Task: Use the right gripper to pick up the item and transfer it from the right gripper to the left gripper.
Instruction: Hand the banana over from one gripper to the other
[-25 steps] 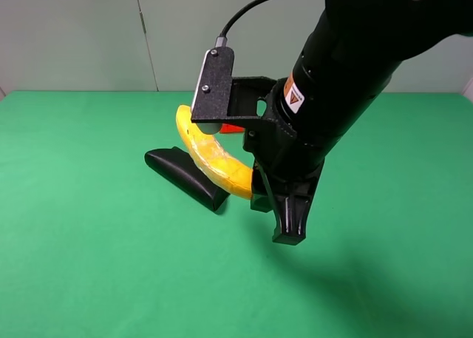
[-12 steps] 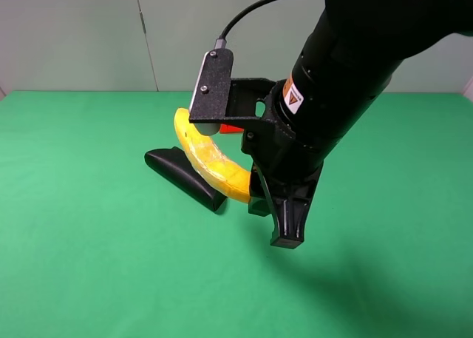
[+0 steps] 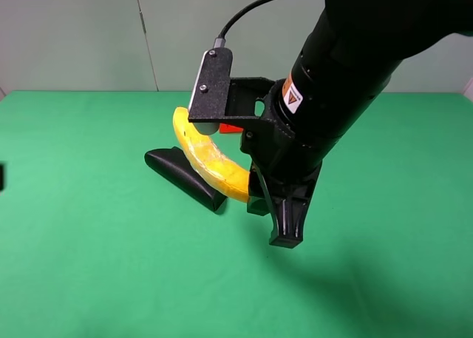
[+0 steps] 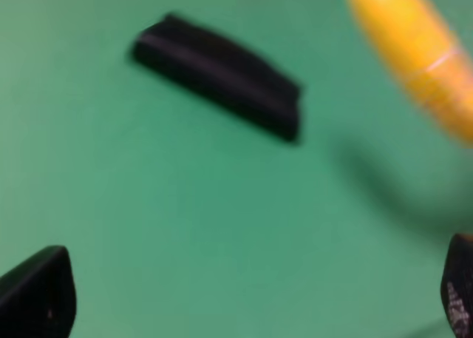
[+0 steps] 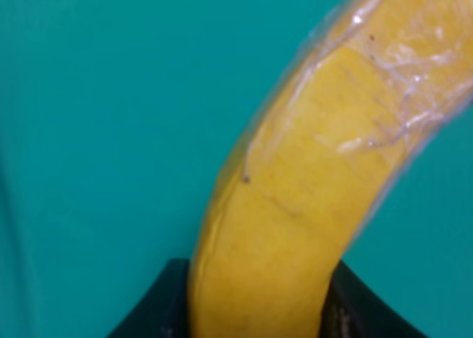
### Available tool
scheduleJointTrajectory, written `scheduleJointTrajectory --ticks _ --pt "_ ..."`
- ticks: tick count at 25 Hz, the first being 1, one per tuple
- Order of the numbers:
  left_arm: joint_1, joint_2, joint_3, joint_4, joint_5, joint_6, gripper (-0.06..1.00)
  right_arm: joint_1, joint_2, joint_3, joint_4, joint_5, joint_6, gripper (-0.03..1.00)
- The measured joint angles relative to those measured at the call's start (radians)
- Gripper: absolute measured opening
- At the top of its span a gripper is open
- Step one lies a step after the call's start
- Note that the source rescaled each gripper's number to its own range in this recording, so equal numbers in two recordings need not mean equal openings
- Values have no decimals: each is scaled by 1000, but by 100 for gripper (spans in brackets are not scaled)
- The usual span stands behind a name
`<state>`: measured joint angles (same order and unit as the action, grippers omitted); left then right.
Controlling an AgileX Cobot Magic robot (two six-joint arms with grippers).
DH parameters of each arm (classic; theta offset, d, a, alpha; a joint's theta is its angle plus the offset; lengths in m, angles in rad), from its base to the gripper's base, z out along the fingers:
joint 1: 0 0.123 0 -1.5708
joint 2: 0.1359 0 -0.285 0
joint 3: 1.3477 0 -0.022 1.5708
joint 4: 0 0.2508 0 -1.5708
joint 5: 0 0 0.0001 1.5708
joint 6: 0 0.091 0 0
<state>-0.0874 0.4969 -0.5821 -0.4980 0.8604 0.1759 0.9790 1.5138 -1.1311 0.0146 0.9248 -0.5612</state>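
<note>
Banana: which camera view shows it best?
Exterior high: the banana shows almost its whole curve, in focus. Right wrist shows only a close stretch of it, wrapped in clear film; left wrist shows just one blurred end.

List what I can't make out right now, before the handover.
Red object: high view, mostly hidden behind right arm's camera mount.
Held end of banana: high view, covered by right gripper.
Most of left gripper: left wrist view, only blurred fingertips at frame edges.
</note>
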Motion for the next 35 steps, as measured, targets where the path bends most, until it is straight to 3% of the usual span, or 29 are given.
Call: scheduleJointTrajectory --ticks 7,19,24,31,35 --pt "0 232 0 -357 -164 227 98 0 0 0 0 -5 -2 0" --pt "0 572 0 -840 -187 630 96 0 0 0 0 -31 -13 0" --pt "-6 698 0 -966 -152 738 96 0 0 0 0 -35 -13 0" --pt "-103 818 0 -1066 -151 821 96 0 0 0 2 -54 -13 0" --pt "-120 865 0 -1161 -151 880 96 0 0 0 3 -56 -14 0"
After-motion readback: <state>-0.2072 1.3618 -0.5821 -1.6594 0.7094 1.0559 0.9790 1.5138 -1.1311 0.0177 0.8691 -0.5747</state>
